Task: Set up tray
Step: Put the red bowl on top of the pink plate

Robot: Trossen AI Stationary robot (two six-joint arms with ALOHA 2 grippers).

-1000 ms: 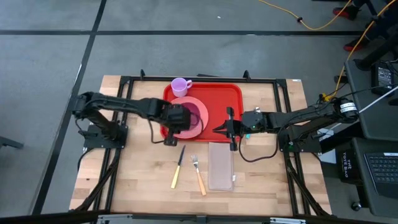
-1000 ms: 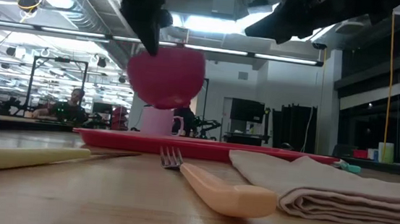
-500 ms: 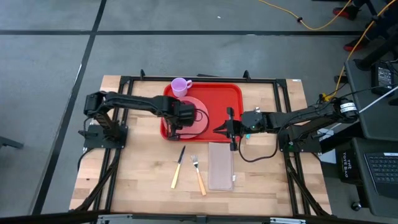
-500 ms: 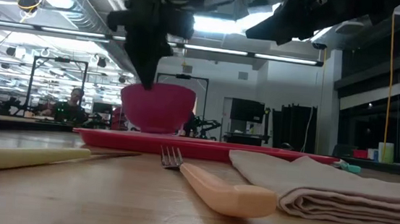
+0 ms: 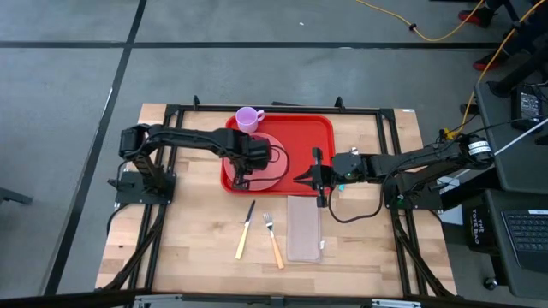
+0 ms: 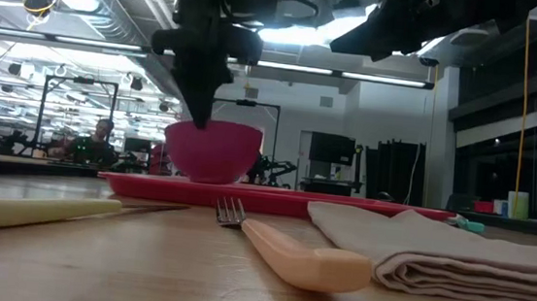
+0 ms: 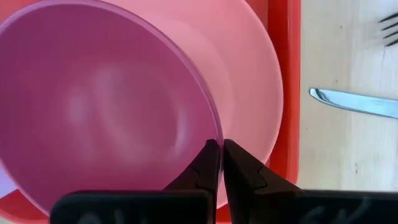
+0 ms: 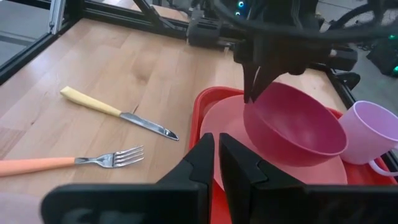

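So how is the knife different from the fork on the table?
The knife with the pale yellow handle has a plain, narrow metal blade, while the fork with the orange handle ends in metal prongs. The knife lies nearer the left arm's side; the fork lies beside it, closer to the folded pale napkin. They tilt opposite ways, metal ends closer together. Both lie flat on the wooden table, outside the red tray, metal ends pointing toward it.
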